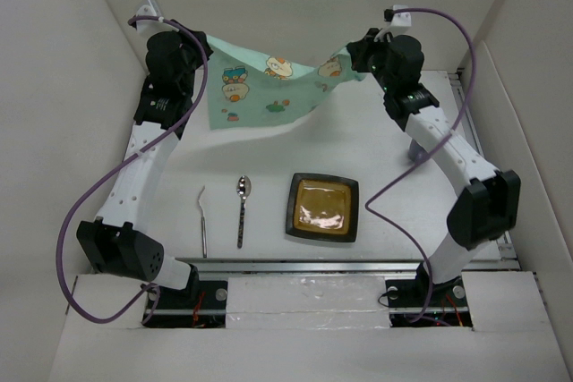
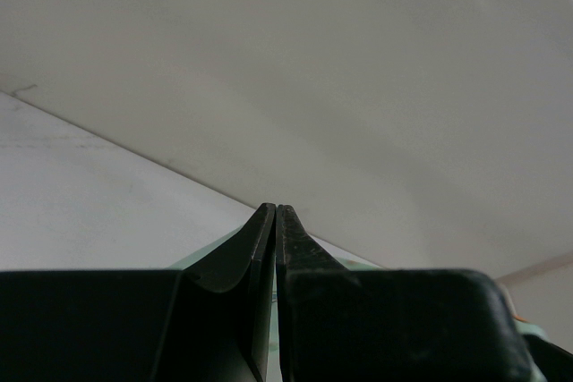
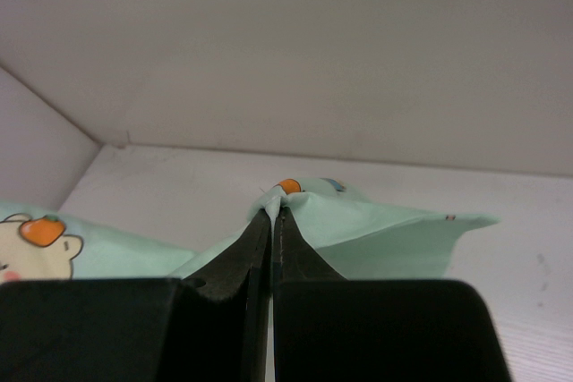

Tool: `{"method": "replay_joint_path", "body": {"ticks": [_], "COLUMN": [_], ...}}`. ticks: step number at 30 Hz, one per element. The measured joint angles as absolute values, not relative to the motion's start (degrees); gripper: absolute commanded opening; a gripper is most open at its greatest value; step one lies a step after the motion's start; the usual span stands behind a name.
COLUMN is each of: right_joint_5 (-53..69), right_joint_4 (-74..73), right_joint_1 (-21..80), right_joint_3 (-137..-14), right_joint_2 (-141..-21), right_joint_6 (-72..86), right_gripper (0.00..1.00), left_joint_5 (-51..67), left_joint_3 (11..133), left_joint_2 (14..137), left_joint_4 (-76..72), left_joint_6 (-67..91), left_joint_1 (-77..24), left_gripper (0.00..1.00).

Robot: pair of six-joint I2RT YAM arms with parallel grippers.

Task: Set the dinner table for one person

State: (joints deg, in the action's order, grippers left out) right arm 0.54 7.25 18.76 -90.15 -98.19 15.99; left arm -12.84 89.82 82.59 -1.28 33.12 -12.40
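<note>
The mint-green cartoon-printed cloth mat (image 1: 269, 87) hangs lifted above the far part of the white dinner table (image 1: 376, 145), stretched between both grippers and sagging in the middle. My left gripper (image 1: 206, 42) is shut on its left corner. In the left wrist view the jaws (image 2: 276, 208) are pressed together with only slivers of green cloth (image 2: 356, 262) showing beside them. My right gripper (image 1: 351, 53) is shut on the right corner. The right wrist view shows the cloth (image 3: 394, 230) bunched at the tips of that gripper (image 3: 276, 208).
A fork (image 1: 203, 219), a spoon (image 1: 243, 210) and a dark square plate (image 1: 322, 207) with an amber centre lie in a row on the near part of the table. White walls enclose the table at the back and both sides.
</note>
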Motion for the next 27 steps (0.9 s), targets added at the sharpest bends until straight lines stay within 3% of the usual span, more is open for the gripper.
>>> {"method": "replay_joint_path", "body": {"ticks": [3,8,9,10,13,17,27], "right_joint_5": [-4.1,-7.4,-7.9,-8.7,-11.2,-12.2,-12.5], "right_joint_4": [8.7,12.5,12.4,12.0,6.0,2.8,5.8], "right_joint_1": [21.7,26.2,27.0,27.5,30.3,31.8,23.2], "right_joint_3": [-86.3,-67.4,-63.1,-59.2,-48.4,-44.2,-39.8], "right_joint_2": [-89.9,-84.9,-86.0,-87.0,-88.5,-85.8,-80.5], "right_joint_6": [11.9,12.4,13.1,13.6,15.3,16.6,22.8], "right_gripper": [0.0,0.02,0.1,0.32,0.55,0.58,0.62], "left_joint_5": [-10.8,-9.6,-9.2,-8.8,-7.5,-6.3,-6.4], "left_joint_3": [88.3,75.7,73.3,71.0,63.9,58.0,56.2], "left_joint_2": [81.3,76.8,76.6,76.5,76.4,75.4,64.8], "left_joint_4": [-2.3,-5.0,-5.3,-5.3,-4.8,-2.6,-0.6], "left_joint_6": [33.3,34.1,34.4,34.7,35.8,36.8,35.3], "left_joint_1": [-9.1,-5.9,-5.9,-6.0,-6.2,-6.3,-6.3], "left_gripper": [0.0,0.0,0.0,0.0,0.0,0.0,0.0]}}
